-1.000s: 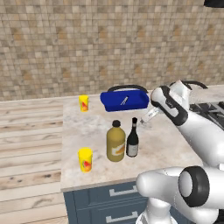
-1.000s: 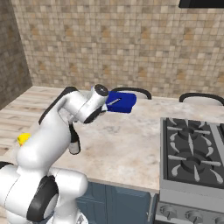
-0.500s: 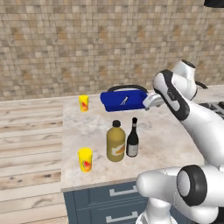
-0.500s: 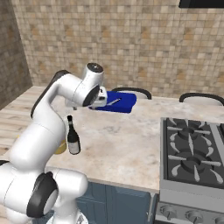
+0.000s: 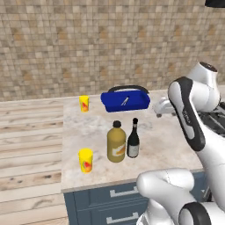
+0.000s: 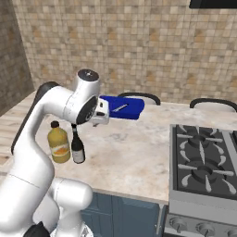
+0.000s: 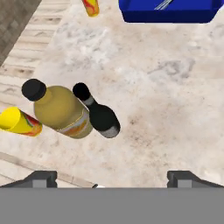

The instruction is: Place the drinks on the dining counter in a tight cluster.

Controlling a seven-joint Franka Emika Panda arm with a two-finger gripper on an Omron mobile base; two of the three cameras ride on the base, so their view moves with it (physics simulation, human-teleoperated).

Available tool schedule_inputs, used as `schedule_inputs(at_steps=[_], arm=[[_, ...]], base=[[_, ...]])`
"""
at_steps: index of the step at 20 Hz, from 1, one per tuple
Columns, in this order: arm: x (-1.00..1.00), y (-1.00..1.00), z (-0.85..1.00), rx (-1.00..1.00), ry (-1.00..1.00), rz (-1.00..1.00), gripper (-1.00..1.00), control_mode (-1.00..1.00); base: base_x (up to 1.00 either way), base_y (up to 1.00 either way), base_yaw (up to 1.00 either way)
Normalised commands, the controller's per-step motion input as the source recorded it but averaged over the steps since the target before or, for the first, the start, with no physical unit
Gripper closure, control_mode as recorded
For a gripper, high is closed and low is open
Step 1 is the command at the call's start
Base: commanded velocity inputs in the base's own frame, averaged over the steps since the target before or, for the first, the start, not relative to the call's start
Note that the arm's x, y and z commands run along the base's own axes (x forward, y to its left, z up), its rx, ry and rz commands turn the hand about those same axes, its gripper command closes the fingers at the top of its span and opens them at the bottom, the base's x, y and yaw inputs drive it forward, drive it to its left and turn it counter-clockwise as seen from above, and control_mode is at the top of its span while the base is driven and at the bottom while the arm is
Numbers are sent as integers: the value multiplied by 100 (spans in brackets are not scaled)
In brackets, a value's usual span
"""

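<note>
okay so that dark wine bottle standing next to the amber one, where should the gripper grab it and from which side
Grip the wine bottle by its slim neck, just under the cap, probably coming down from above. It stands upright, and the amber bottle sits close against one side, so a low side grasp on the body would likely bump it. The neck rises clear, and the side away from the amber bottle is open counter for the fingers.

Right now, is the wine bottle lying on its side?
No, the wine bottle stands upright on the counter beside the amber bottle.

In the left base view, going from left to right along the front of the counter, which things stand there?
Yellow cup → amber-yellow bottle → dark wine bottle.
</note>
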Motion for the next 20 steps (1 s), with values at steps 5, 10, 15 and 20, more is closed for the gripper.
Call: schedule_inputs(at_steps=[5,10,15,20], arm=[[-77,-3,6,0,0,-36,-100,-100],[-54,0,17,0,0,-26,-100,-100],[-75,0,46,0,0,-13,-100,-100],[-68,0,41,0,-1,0,-100,-100]], base=[[0,0,0],[0,0,0],[0,0,0],[0,0,0]])
